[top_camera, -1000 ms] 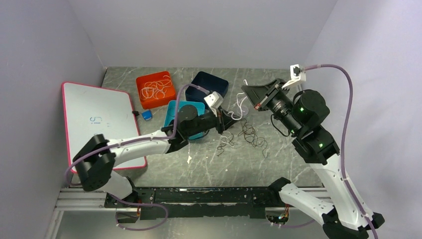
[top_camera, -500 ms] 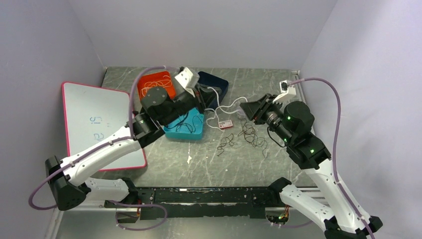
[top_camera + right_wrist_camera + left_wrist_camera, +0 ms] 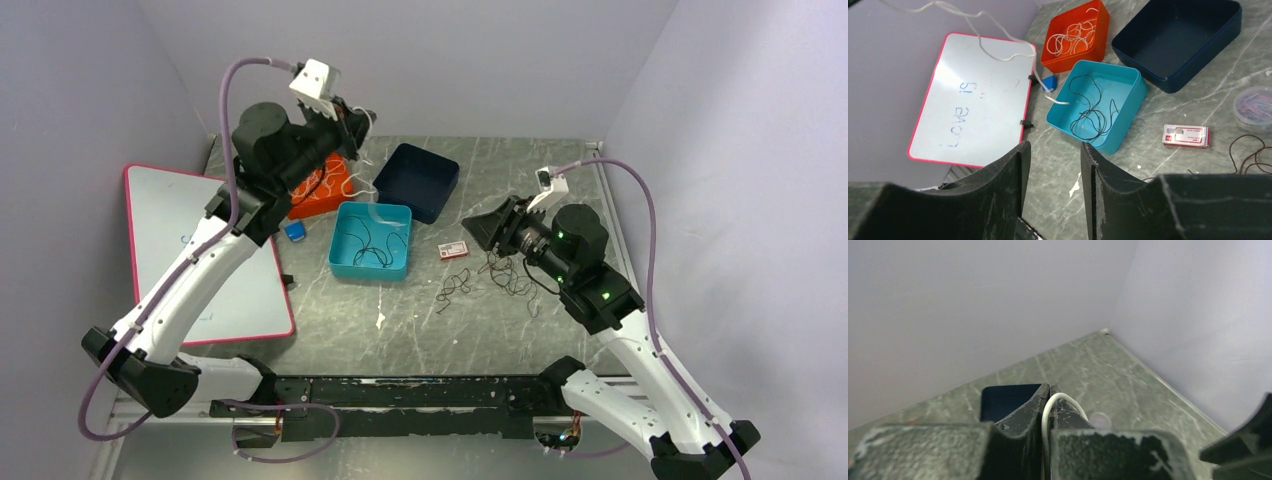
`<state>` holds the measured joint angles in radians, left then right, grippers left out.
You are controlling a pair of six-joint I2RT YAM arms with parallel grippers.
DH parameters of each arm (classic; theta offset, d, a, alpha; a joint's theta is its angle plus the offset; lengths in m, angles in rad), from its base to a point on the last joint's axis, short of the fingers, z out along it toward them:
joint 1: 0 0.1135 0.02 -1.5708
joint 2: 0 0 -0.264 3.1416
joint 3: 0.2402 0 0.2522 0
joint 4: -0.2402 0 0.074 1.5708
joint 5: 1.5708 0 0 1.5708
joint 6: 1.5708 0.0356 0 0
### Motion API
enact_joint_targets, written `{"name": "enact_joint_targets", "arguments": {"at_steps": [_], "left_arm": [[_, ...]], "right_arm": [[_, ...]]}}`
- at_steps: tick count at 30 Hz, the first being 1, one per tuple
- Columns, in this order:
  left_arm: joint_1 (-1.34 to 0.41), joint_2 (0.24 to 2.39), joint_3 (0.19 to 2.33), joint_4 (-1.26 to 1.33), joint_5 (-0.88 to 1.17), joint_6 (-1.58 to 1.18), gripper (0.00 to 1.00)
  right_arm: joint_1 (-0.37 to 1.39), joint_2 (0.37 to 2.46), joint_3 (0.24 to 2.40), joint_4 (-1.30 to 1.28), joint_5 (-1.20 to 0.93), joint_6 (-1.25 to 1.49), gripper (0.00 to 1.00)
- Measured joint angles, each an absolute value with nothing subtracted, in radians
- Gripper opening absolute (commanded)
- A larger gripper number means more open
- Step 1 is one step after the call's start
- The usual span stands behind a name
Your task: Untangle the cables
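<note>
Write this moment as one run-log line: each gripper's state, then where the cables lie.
left gripper: shut on white cable, raised | right gripper: open, empty | teal bin: black cable inside | table: dark tangle loose

L gripper (image 3: 358,112) swung white cable (image 3: 1045,415) up (back-left)

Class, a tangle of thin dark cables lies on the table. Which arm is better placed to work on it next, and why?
Right. The right gripper is open and hovers beside the tangle of thin dark cables; the left gripper is raised high at the back, shut on a thin white cable.
</note>
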<state>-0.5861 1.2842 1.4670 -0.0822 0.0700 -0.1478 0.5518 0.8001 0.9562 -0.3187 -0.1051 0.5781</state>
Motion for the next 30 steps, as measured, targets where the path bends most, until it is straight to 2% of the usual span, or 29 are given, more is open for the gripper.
{"name": "enact_joint_targets", "arguments": {"at_steps": [13,21,30], "left_arm": [[-0.318,1.464,1.687,-0.256,0.136,-0.115,0.07],[-0.147,1.561,1.697,-0.260,0.234,-0.120,0.07],[-0.058,1.617,1.697,-0.236,0.287,-0.120,0.07]], "right_arm": [[0.552,0.801,0.906,-0.267,-0.162,0.555,0.47],[0.552,0.811,0.878,-0.252,-0.181,0.549,0.47],[0.552,0.817,0.869,-0.251,-0.181,0.523,0.47]]}}
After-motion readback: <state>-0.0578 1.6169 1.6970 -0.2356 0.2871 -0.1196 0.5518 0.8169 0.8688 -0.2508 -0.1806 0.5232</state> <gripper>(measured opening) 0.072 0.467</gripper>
